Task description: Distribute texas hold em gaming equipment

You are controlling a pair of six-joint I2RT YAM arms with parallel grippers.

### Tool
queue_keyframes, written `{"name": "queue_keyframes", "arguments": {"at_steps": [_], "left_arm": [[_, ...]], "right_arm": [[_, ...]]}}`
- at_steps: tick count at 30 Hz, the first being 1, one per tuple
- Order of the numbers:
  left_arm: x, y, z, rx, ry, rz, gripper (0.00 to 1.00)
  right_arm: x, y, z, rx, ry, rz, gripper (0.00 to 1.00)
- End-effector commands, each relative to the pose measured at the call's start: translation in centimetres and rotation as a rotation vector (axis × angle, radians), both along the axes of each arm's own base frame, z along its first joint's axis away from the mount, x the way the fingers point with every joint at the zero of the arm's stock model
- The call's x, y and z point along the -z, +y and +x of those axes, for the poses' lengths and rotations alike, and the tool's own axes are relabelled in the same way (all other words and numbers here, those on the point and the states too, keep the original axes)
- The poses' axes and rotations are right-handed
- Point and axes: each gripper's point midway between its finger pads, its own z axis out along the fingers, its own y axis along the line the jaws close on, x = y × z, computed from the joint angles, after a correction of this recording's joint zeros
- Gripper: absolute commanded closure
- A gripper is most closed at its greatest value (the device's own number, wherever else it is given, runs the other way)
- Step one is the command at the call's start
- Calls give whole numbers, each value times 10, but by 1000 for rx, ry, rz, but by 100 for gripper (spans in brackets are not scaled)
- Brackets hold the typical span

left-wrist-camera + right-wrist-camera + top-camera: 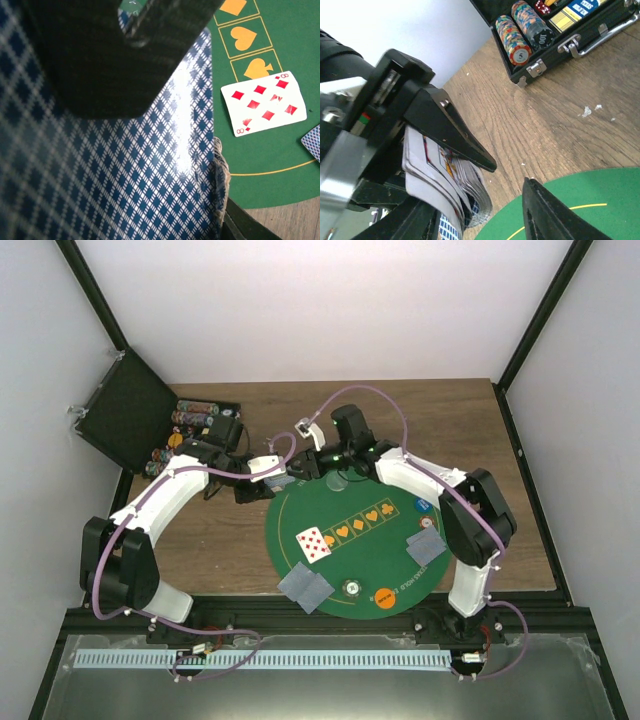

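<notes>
Card deck [440,172] sat clamped in left end effector [260,485]; left wrist view showed patterned back, right wrist view stacked edges. Jaws of right end effector [303,466] stood apart.

Top view, clock read from the mat's centre.

- Brown wooden table [520,490] is filling the middle of the bay.
- Round green mat [370,555] is lying on it toward six o'clock, its near rim reaching the table's front edge.
- A short row of orange suit marks [365,518] is running across the mat's middle, tilted from eight toward two o'clock.
- Black case [125,420] is sitting at ten o'clock, its lid leaning open toward the left wall and silver latches [568,45] showing on its front.
- White walls [300,300] are closing in nine, twelve and three o'clock. Black posts [95,295] are rising at the corners.
- Grey metal shelf [560,680] is running along six o'clock, with a white slotted strip [300,660] lying across it.
- Small white crumbs [586,111] are lying on the wood between case and mat.
</notes>
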Motion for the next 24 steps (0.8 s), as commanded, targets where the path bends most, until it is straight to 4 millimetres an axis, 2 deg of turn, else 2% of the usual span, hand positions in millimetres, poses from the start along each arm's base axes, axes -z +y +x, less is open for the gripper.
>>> {"name": "queue_keyframes", "arguments": {"at_steps": [1, 5, 10, 18, 24], "left_arm": [[-9, -4, -1, 21, -11, -31, 60], [-6, -4, -2, 22, -6, -29, 60], [-5, -4, -2, 21, -5, -29, 61], [-4, -3, -3, 20, -5, -27, 61], [-3, -3, -3, 19, -2, -25, 61]], "right_arm": [[-10, 5, 8, 16, -25, 7, 56], [-15, -7, 7, 54, -41, 17, 62], [-6, -17, 10, 97, -23, -9, 67], [-8, -21, 12, 114, -36, -31, 73], [-11, -26, 15, 128, -46, -45, 83]]}}
